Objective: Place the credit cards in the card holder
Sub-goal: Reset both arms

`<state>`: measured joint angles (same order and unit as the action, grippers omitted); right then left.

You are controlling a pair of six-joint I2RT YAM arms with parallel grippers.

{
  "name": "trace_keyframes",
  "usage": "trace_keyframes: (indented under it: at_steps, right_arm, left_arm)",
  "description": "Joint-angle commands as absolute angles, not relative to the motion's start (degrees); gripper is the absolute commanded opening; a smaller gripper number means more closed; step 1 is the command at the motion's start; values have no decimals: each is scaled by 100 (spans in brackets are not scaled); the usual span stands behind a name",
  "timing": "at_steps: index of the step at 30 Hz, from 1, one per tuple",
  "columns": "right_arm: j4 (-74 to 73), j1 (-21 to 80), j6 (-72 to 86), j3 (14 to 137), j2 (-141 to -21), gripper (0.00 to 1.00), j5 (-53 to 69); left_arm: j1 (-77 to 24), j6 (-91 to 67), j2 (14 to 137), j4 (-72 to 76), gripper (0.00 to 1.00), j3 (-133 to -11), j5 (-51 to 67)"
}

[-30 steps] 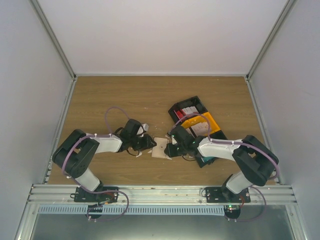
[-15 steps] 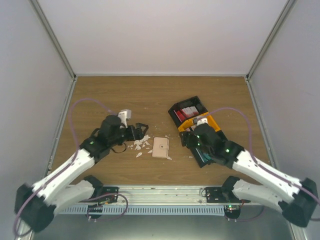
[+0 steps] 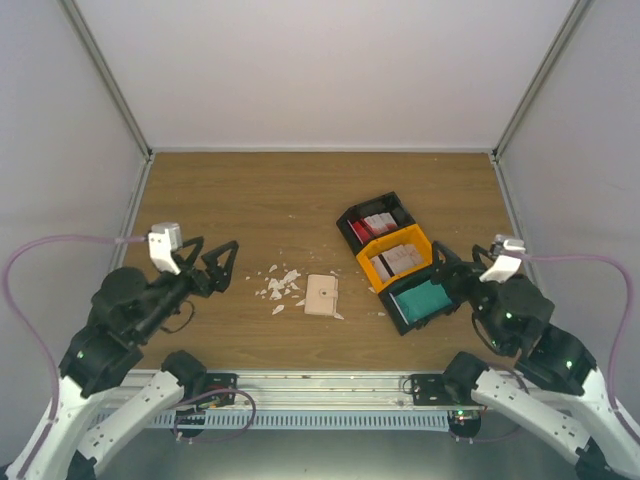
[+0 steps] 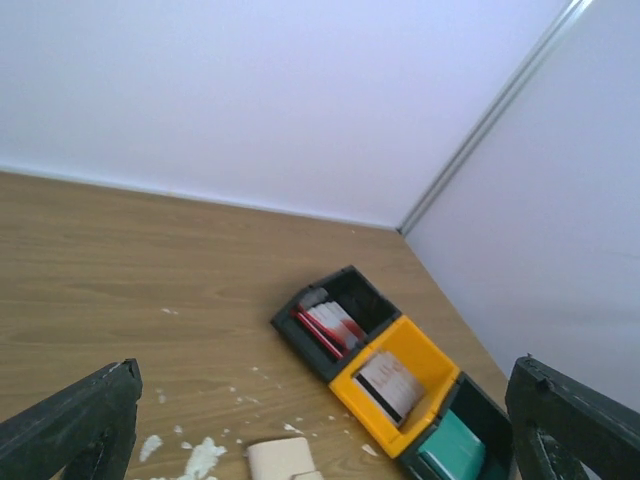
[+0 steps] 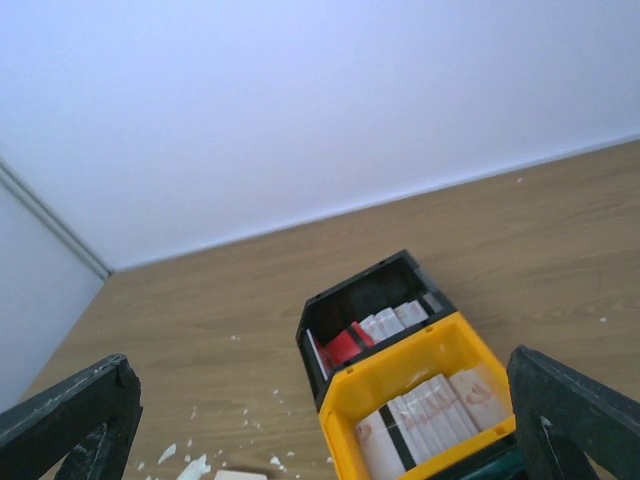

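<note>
The beige card holder (image 3: 321, 295) lies shut and flat on the wooden table, between the two arms. The credit cards stand in three joined bins: red and white ones (image 3: 374, 224) in the far black bin, white ones (image 3: 400, 259) in the yellow bin, teal ones (image 3: 424, 298) in the near black bin. My left gripper (image 3: 222, 268) hangs open left of the holder, well apart from it. To the right of the bins, my right gripper (image 3: 452, 272) is open and holds nothing. The left wrist view shows the holder (image 4: 280, 460) and the bins between its fingers (image 4: 80, 425).
White crumbly scraps (image 3: 279, 286) lie scattered just left of the holder. The yellow bin (image 5: 395, 385) and the far black bin (image 5: 365, 290) show in the right wrist view. White walls enclose the table on three sides, and a metal rail (image 3: 320, 385) runs along the near edge.
Both arms have drawn back from the holder and bins toward the table's sides and risen. Both grippers have opened wide. The holder stays where it was.
</note>
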<state>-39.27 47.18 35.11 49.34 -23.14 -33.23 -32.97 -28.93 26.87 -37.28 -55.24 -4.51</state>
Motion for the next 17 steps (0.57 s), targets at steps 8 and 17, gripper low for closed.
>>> trace_keyframes:
  at_steps: [8,17]
  right_arm:
    - [-4581,4709,3480,5188,-1838,100,-4047]
    - [-4598,4712,3359,5257,-1875,100,-4117]
  left_arm:
    - [-3322,-2255,1974,-4328,99,-5596,-1152]
    - [-3322,-2188,1948,-4207,99,-5512,-1084]
